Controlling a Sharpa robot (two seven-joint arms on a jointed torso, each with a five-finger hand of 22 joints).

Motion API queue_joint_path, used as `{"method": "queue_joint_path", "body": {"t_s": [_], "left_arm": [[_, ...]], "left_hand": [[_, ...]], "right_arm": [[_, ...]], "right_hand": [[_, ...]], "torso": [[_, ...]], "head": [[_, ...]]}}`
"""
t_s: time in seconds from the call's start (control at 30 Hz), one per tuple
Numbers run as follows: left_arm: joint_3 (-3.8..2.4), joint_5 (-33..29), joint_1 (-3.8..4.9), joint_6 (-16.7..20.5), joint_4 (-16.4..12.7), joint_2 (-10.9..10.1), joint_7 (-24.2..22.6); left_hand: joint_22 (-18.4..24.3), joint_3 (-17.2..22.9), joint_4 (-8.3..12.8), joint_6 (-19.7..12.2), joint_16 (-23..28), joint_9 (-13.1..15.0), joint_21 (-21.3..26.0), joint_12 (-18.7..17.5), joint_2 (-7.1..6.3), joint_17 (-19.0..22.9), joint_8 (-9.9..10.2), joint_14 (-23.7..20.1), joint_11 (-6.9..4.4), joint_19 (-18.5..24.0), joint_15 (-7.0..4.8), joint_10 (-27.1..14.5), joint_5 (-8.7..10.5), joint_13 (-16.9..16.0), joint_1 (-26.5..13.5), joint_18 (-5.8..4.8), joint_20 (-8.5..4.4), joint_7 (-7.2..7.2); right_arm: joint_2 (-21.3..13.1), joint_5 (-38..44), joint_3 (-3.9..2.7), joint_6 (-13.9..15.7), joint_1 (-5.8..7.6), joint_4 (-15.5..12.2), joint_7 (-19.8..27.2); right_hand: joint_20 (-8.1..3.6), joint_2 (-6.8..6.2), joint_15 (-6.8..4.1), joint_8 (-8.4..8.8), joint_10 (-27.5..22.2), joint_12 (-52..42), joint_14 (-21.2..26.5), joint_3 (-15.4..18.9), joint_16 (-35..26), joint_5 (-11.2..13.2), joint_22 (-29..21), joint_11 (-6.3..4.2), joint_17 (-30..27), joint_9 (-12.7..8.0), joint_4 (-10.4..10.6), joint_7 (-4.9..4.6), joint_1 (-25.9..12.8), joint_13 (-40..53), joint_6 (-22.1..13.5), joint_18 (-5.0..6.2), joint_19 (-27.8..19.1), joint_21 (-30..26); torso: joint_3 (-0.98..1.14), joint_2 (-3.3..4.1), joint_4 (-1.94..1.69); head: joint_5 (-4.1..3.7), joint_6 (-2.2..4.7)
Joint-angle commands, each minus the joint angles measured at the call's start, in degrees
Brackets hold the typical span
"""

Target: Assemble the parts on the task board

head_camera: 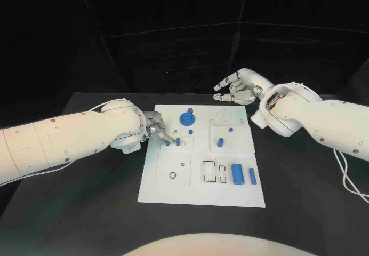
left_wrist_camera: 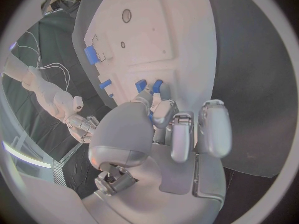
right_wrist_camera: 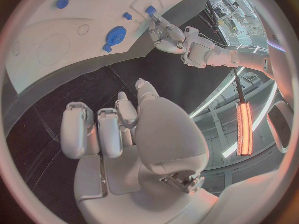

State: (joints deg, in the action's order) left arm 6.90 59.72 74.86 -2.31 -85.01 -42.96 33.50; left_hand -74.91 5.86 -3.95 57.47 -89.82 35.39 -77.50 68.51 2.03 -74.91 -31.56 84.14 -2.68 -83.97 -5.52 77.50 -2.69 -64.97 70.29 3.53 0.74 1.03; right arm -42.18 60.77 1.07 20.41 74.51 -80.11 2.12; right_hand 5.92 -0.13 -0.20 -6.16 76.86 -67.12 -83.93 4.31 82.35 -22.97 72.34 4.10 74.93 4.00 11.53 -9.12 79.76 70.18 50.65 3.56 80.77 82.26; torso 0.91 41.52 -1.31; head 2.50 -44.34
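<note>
From the head view, the white task board (head_camera: 201,192) lies in the middle of the black surface (head_camera: 85,213). The left hand (head_camera: 157,129) is at the board's left edge, and its fingertips pinch a small blue peg (head_camera: 168,142) low over the board. Another short blue peg (head_camera: 177,142) stands just beside it. A blue gear (head_camera: 187,118) sits near the far edge, one more peg (head_camera: 220,142) stands near the middle, and two long blue bars (head_camera: 238,174) lie near the near right corner. The right hand (head_camera: 238,88) hangs past the far edge of the board with its fingers curled in and nothing in them. In the left wrist view, the left hand (left_wrist_camera: 163,115) has its fingers closed around a small blue piece (left_wrist_camera: 156,87), with the second blue peg (left_wrist_camera: 141,85) right next to it. I cannot tell if the held peg is already in its hole. In the right wrist view, the right hand (right_wrist_camera: 106,129) is clenched on nothing, well away from the board (right_wrist_camera: 37,69), where the gear (right_wrist_camera: 116,36) lies. To do this step well, I think the left hand should keep the peg straight up, push it down slowly, not bump the peg beside it, and let go only when it sits firm.
</note>
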Motion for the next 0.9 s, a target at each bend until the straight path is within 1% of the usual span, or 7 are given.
{"method": "queue_joint_path", "body": {"t_s": [0.03,0.3,0.4,0.5,0.73,0.87,0.9], "left_arm": [[0.03,0.0,-0.03,-1.6,0.0,0.2,0.9],[0.03,0.0,-0.03,-0.5,0.5,0.4,0.9],[0.03,0.0,-0.02,0.2,0.7,0.4,0.8],[0.02,0.0,-0.02,1.1,0.8,0.3,0.6],[-0.04,-0.1,-0.01,5.0,0.4,-0.5,-1.4],[-0.06,-1.1,0.01,7.9,0.3,-0.8,-3.4],[-0.07,-1.9,0.03,9.1,0.3,-0.9,-4.3]], "left_hand": [[-2.7,-0.3,0.0,0.5,-0.2,0.0,-0.5,0.3,0.01,-15.1,-0.2,5.9,-0.13,-2.1,-0.44,0.5,0.01,-0.1,-0.6,-0.42,-0.46,0.00],[-3.0,-1.0,-0.6,0.7,-0.2,0.4,-0.8,0.5,-0.13,-15.1,-0.7,5.9,-0.27,-2.2,-0.61,0.7,0.01,-0.2,-1.8,-0.49,-0.62,-0.14],[-3.1,-2.0,-1.6,0.7,-0.2,0.5,-0.8,0.4,-0.38,-15.1,-1.0,5.9,-0.21,-2.3,-0.62,0.7,0.02,-0.2,-3.5,-0.51,-0.68,-0.06],[-3.2,-3.6,-2.7,0.7,-0.2,0.8,-0.9,0.5,-1.10,-15.1,-1.4,5.9,-0.20,-2.3,-0.59,0.8,0.02,-0.2,-5.6,-0.53,-0.70,-0.01],[-2.8,-6.9,-4.6,0.3,-0.2,1.2,-0.4,-0.1,-2.15,-15.1,-1.9,5.9,-0.22,-2.1,-0.66,0.5,0.02,0.5,-8.4,-0.41,-0.76,-0.04],[-1.3,-8.4,-5.2,-0.9,-0.2,1.3,1.2,-1.6,-2.28,-15.1,-1.6,5.9,-0.01,-1.6,-0.56,-0.7,0.01,2.2,-8.9,-0.04,-0.73,0.25],[-0.8,-8.8,-5.3,-1.4,-0.2,1.3,1.7,-2.8,-2.23,-15.1,-1.5,5.9,0.13,-1.4,-0.50,-1.5,0.01,3.4,-8.7,0.07,-0.68,0.38]], "right_arm": [[0.0,0.0,-0.04,-0.1,0.11,-0.1,0.4],[0.0,0.0,-0.04,-0.1,0.11,-0.1,0.5],[0.0,-0.1,-0.04,-0.1,0.11,-0.1,0.5],[0.1,-0.1,-0.04,-0.1,0.11,0.0,0.5],[0.0,-0.1,-0.04,-0.1,0.11,0.0,0.6],[0.0,-0.1,-0.04,-0.1,0.11,0.0,0.6],[0.0,-0.1,-0.04,-0.1,0.11,0.0,0.6]], "right_hand": [[-0.23,0.17,-0.29,-0.21,-0.1,0.3,-3.5,0.4,-0.3,-0.3,-0.1,-0.14,3.1,0.0,0.0,-0.06,0.4,-0.1,0.0,0.12,-0.2,-0.3],[-0.23,0.17,-0.29,-0.21,-0.1,0.3,-3.5,0.4,-0.3,-0.2,-0.1,-0.14,3.1,0.0,0.0,-0.06,0.4,-0.1,0.0,0.12,-0.2,-0.3],[-0.23,0.17,-0.29,-0.21,-0.1,0.3,-3.5,0.4,-0.3,-0.2,-0.1,-0.14,3.1,0.0,0.0,-0.06,0.4,-0.1,0.0,0.12,-0.2,-0.3],[-0.23,0.17,-0.29,-0.21,-0.1,0.3,-3.5,0.4,-0.3,-0.2,-0.1,-0.14,3.1,0.0,0.0,-0.06,0.4,-0.1,0.0,0.12,-0.2,-0.3],[-0.23,0.17,-0.29,-0.21,-0.1,0.3,-3.5,0.4,-0.3,-0.2,-0.1,-0.14,3.1,0.0,0.0,-0.06,0.4,-0.1,0.0,0.12,-0.2,-0.3],[-0.23,0.17,-0.29,-0.21,-0.1,0.3,-3.5,0.4,-0.3,-0.2,-0.1,-0.14,3.1,0.0,0.0,-0.06,0.4,-0.1,0.0,0.12,-0.2,-0.3],[-0.23,0.17,-0.29,-0.21,-0.1,0.3,-3.5,0.4,-0.3,-0.2,-0.1,-0.14,3.1,0.0,0.0,-0.06,0.4,-0.1,0.0,0.12,-0.2,-0.3]], "torso": [[-0.01,-0.01,-0.07],[-0.03,-0.02,-0.08],[-0.05,-0.01,-0.09],[-0.07,-0.01,-0.07],[-0.06,-0.01,-0.09],[-0.05,-0.04,-0.11],[-0.06,-0.03,-0.09]], "head": [[-0.03,-0.01],[-0.06,0.01],[-0.07,0.05],[-0.12,0.08],[-0.23,0.19],[-0.24,0.21],[-0.25,0.18]]}}
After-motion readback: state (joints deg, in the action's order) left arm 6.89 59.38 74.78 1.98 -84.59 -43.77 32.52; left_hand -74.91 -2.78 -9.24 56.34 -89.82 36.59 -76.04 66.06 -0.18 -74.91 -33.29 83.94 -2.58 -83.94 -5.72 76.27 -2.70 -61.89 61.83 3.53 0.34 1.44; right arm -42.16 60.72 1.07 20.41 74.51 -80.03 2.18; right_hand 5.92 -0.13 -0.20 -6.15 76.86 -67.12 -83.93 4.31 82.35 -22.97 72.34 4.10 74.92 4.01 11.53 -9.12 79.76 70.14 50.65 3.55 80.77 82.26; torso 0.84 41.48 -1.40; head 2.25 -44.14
